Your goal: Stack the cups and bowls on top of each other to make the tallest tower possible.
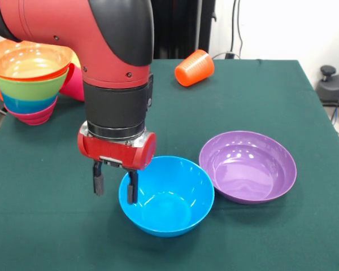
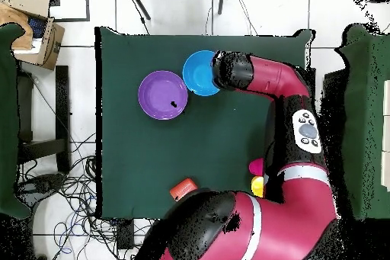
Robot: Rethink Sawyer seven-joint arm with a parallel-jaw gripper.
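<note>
My gripper (image 1: 116, 186) is open and points down over the left rim of the blue bowl (image 1: 168, 196). One finger (image 1: 98, 180) is outside the bowl and the other sits at its rim. The purple bowl (image 1: 248, 165) stands upright just right of the blue one, touching it. The tower (image 1: 29, 79) at the far left is nested bowls: orange on top, then lime green, blue and magenta. An orange cup (image 1: 194, 68) lies on its side at the back. In the overhead view the arm hides my gripper beside the blue bowl (image 2: 198, 72) and the purple bowl (image 2: 162, 94).
A pink piece (image 1: 74, 84) shows behind the tower, partly hidden by the arm. In the overhead view the orange cup (image 2: 183, 189) lies near the robot-side table edge, and pink (image 2: 257, 167) and yellow (image 2: 257, 187) bits show beside the arm. The green tablecloth (image 1: 260, 101) covers the table.
</note>
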